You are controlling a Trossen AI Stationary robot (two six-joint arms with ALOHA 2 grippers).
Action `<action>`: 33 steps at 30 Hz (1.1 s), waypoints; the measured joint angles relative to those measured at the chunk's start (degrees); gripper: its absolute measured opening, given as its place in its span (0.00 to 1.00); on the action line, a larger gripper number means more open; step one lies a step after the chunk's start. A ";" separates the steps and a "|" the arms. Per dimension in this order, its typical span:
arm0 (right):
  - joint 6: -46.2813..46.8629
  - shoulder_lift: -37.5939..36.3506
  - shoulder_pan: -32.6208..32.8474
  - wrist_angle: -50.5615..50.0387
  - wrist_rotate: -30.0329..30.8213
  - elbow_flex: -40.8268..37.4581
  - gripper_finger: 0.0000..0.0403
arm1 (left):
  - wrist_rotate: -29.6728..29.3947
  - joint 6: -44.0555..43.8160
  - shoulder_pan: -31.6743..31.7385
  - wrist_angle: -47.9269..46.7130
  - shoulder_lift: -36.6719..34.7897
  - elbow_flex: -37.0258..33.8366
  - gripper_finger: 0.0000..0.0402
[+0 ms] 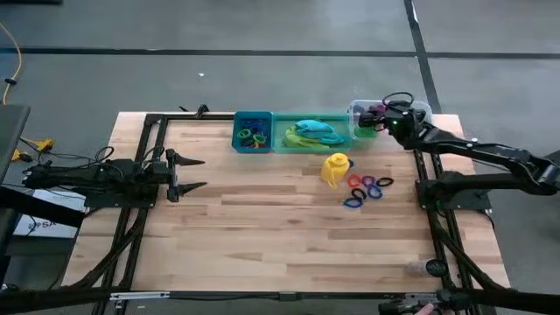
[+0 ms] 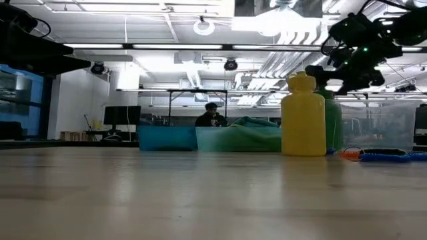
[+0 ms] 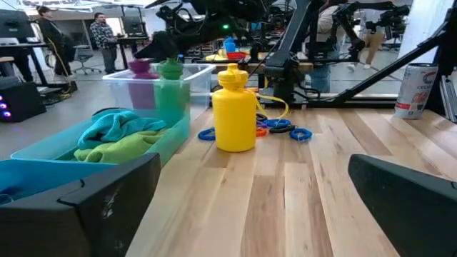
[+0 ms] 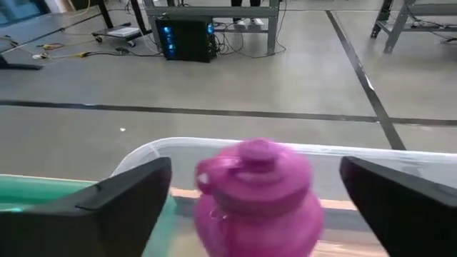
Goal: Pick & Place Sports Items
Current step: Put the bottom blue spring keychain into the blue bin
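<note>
Overhead, right gripper (image 4: 253, 196) hangs open around the purple bottle (image 4: 258, 193); left gripper (image 1: 188, 173) rests open.

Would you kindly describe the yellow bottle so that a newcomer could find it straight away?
Start at the row of three bins along the far edge of the wooden table. Just in front of the middle green bin, toward its right end, the yellow bottle stands alone on bare wood. The coloured rings beside it lie flat, and the other bottles stand inside the clear bin.

1. The purple bottle (image 4: 258, 196) is cut off below by the right wrist view's edge.
2. The right gripper (image 1: 378, 116) partly hides the clear bin (image 1: 357, 110) at the counter's far right corner.
3. The rings (image 1: 253, 136) in the blue bin (image 1: 239, 122) are too small to count.
</note>
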 joint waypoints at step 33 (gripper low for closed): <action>-2.37 -14.65 0.15 -0.53 5.05 -0.28 0.89 | 0.02 0.00 0.00 0.00 -0.02 0.00 0.92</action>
